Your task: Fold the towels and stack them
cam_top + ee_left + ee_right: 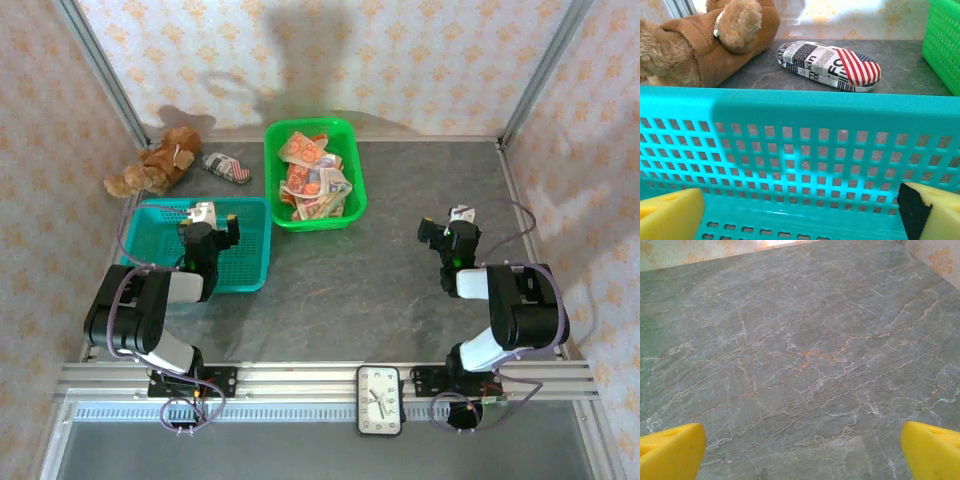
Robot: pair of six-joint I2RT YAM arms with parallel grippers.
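Observation:
The towels (312, 175), cream and orange printed cloths, lie crumpled in a heap inside the green basket (275, 165) at the back middle of the table. My left gripper (210, 228) hangs open over the teal basket (150, 235), well left of the towels. In the left wrist view its yellow fingers (670, 215) stand wide apart in front of the teal basket's perforated far wall (800, 110), with nothing between them. My right gripper (447, 228) is open above bare table on the right. Its yellow fingers (935, 450) are spread over grey marble.
A brown teddy bear (155, 165) and a small striped glasses case (228, 167) lie behind the teal basket; the bear (715, 40) and case (830, 65) are close beyond its wall. The green basket's corner (942, 45) stands at right. A clock (380, 400) sits on the front rail.

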